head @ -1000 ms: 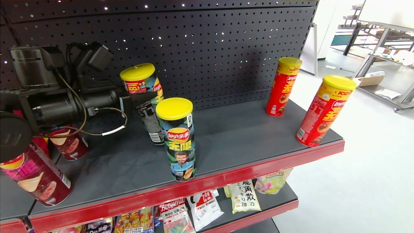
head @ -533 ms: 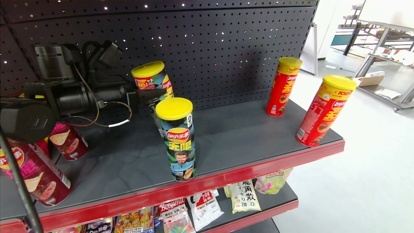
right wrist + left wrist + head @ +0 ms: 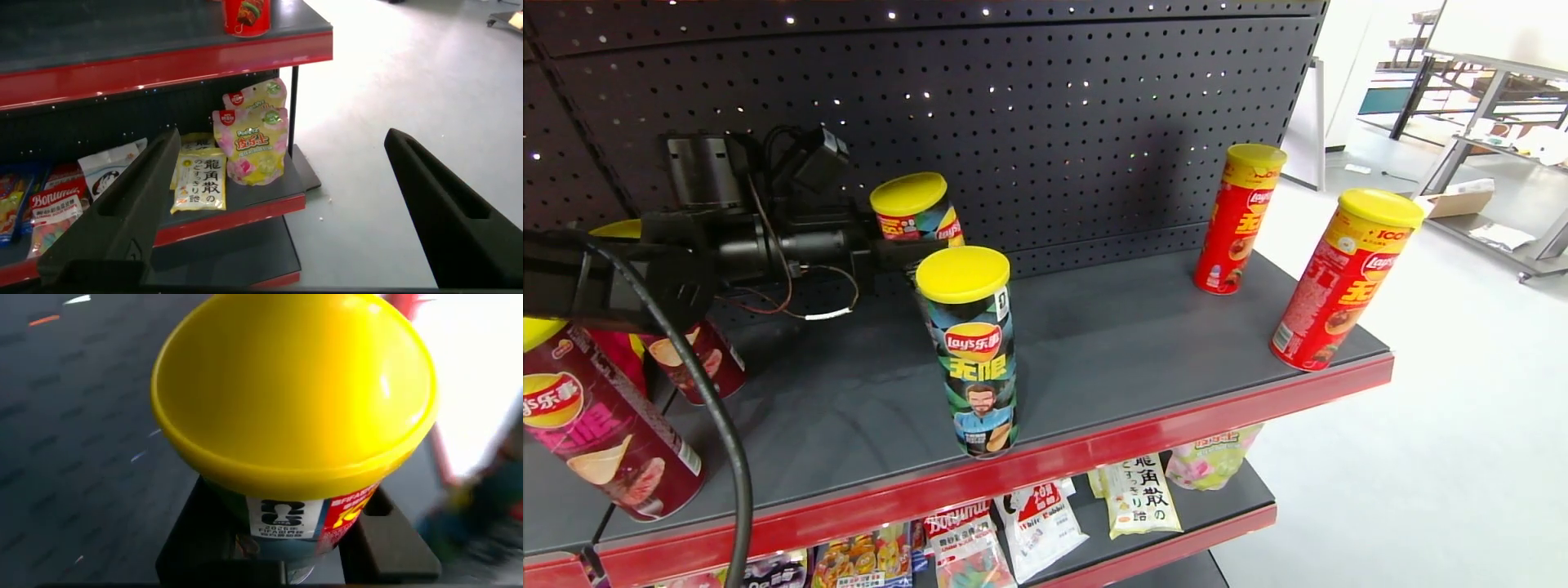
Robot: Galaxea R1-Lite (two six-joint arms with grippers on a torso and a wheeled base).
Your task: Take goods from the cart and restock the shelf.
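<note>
Two cans, far left: I note a maroon can (image 3: 600,441) at the front edge of the top shelf (image 3: 1143,359) and a second maroon can (image 3: 698,363) behind it, nearer the pegboard (image 3: 1054,122).
Left gripper (image 3: 911,245): jaws pinching the held can from the side, just below its lid.
Held can (image 3: 919,214): green-and-black with a yellow lid, near upright, close to the pegboard. I cannot tell whether its base touches the shelf.
Front can (image 3: 976,359): same pattern, upright near the red front edge, hiding the held can's lower part.
Red cans: rear red can (image 3: 1237,220) by the pegboard, front red can (image 3: 1343,282) at the right corner, well apart.
Right gripper (image 3: 284,147): jaws spread wide, nothing between them, facing the lower shelf (image 3: 237,219).
Snack bags (image 3: 253,139): standing on the lower shelf.
</note>
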